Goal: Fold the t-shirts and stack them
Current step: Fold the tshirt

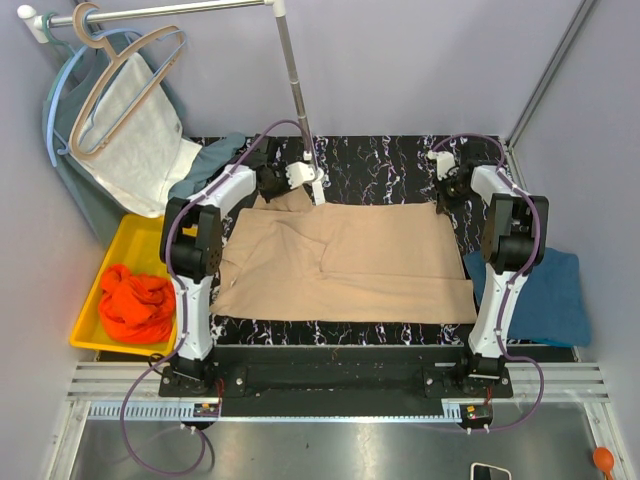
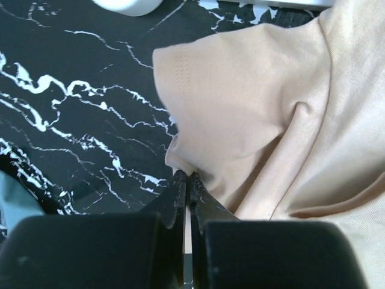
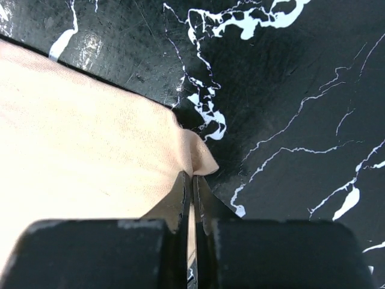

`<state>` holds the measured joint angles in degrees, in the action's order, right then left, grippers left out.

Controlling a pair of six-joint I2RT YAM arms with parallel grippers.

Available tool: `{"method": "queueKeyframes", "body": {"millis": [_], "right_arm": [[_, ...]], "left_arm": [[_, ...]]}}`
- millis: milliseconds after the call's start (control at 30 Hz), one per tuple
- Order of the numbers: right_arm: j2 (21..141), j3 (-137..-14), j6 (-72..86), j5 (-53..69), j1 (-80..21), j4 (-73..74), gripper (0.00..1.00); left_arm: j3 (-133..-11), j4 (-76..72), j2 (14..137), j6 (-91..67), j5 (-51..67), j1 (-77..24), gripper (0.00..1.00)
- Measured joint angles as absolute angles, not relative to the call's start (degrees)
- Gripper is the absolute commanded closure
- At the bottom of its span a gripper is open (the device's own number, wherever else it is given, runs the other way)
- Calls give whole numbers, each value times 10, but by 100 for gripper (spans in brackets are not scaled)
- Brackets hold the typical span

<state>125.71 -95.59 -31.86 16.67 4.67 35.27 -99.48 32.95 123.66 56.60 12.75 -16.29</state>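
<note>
The beige shirt (image 1: pixel 350 260) lies spread on the table (image 1: pixel 400 165) — soft, light, limp — its far edge pinched at either end by the left gripper (image 2: pixel 187 179) and right gripper (image 3: pixel 192 176), both clenched on cloth, likely sound holds.

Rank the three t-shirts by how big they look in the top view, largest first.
1. Beige t-shirt, spread flat across the table.
2. Teal-blue t-shirt, lying at the right, partly hidden.
3. Orange-red t-shirt, bunched in the yellow bin.
</note>
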Motion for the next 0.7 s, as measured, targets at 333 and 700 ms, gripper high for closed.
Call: {"method": "queueKeyframes", "body": {"millis": [333, 700], "right_arm": [[1229, -920, -319, 166, 47, 358, 100], [1129, -874, -318, 166, 47, 395, 100]], "left_arm": [[-997, 329, 1222, 541, 90, -183, 100], [-994, 331, 1152, 520, 62, -201, 100]]}}
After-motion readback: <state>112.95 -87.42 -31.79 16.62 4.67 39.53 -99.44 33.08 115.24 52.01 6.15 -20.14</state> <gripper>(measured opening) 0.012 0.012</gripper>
